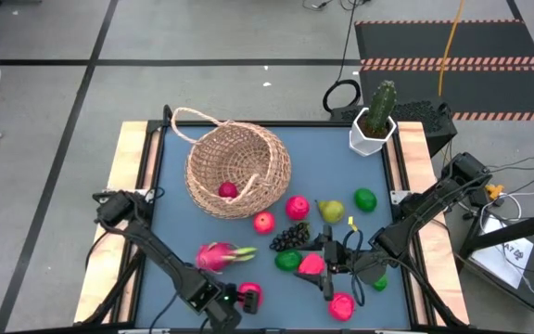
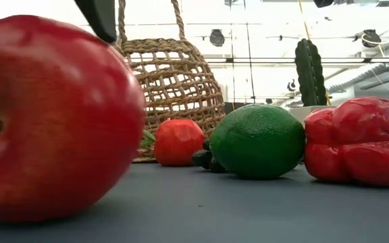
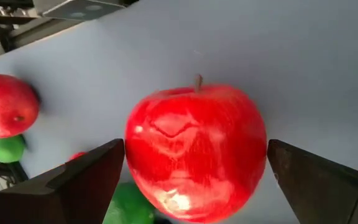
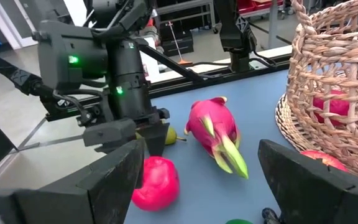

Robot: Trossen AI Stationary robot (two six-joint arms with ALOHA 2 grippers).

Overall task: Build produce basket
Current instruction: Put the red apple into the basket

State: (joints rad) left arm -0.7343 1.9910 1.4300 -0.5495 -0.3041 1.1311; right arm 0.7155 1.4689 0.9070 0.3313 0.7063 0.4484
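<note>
So the left gripper (image 1: 244, 298) sits at the bottom of the overhead shot, just left of centre. Its two fingers (image 3: 92, 180) are spread wide on either side of a red apple (image 3: 194, 149) that's resting on the table (image 1: 170, 213). I can't tell if they actually touch it.

The right gripper (image 1: 327, 271) is lower centre-right, jaws apart with nothing between them, right next to a lumpy red pepper-looking thing (image 1: 311, 263).

Counting outward from there:
- One pink dragon fruit (image 1: 219, 255), just above and left of the apple.
- Three green limes: one (image 1: 287, 261) touching the pepper's left side, one (image 1: 378, 281) off to the right under the right arm, and one (image 1: 365, 199) higher up toward the right edge of the table.
- One dark grape bunch (image 1: 290, 235), right above the middle lime.
- Two yellow-green pears: one beside the upper lime, one by the left arm near the dragon fruit.
- Five round red or pink fruits in all: the apple, one (image 1: 342, 304) at the bottom below the right gripper, two (image 1: 296, 207) (image 1: 263, 222) just below and right of the basket, and one (image 1: 227, 190) inside it.

The basket (image 1: 248, 158) stands upright in the upper middle of the table, with its loop handle pointing upper left.

One cactus in a white pot (image 1: 374, 130) stands at the table's upper right corner.
</note>
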